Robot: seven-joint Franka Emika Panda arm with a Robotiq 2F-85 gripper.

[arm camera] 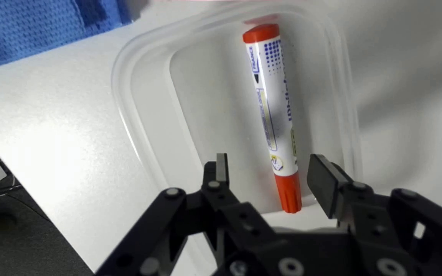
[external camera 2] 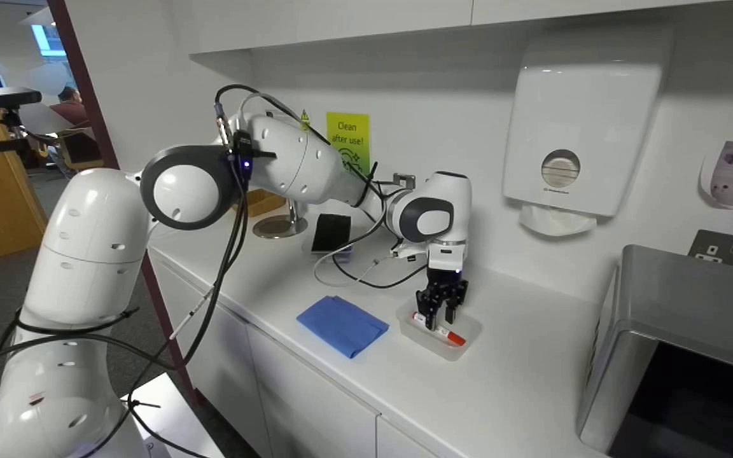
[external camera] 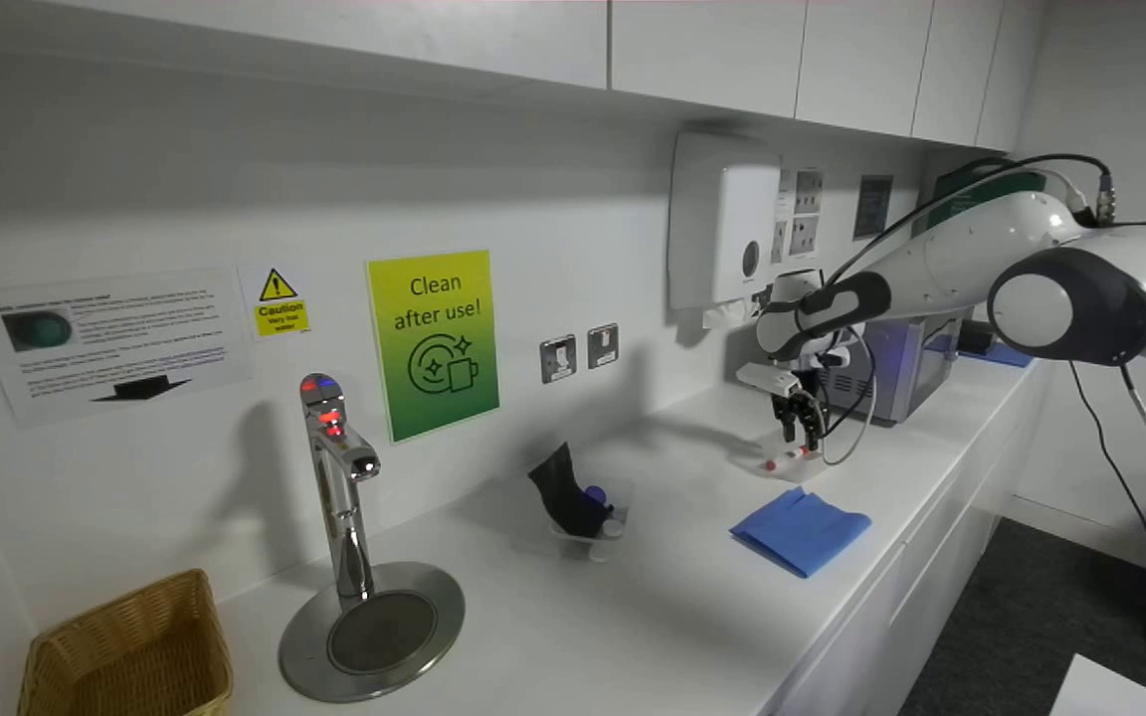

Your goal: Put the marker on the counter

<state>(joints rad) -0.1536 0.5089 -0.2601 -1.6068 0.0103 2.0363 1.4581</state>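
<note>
The marker point(arm camera: 272, 103) has a white body and red at both ends. It lies in a clear plastic tub point(arm camera: 122, 96) in the wrist view. It also shows in both exterior views point(external camera: 785, 459) point(external camera 2: 450, 336). The tub stands on the white counter point(external camera: 653, 636) point(external camera 2: 519, 388) point(arm camera: 71, 126). My gripper point(arm camera: 270, 163) is open over the tub, pointing down. The marker's longer red end is between the fingers in the wrist view, with gaps on both sides. In both exterior views the gripper point(external camera: 800, 444) point(external camera 2: 440, 322) is low at the tub, and one finger partly covers the marker.
A folded blue cloth point(external camera: 800, 530) point(external camera 2: 342, 326) point(arm camera: 33, 30) lies beside the tub. A tub with a dark object point(external camera: 570, 502) stands nearer the tap point(external camera: 339, 497). A microwave point(external camera 2: 678, 331), a paper dispenser point(external camera 2: 586, 121) and a wicker basket point(external camera: 130, 646) are around.
</note>
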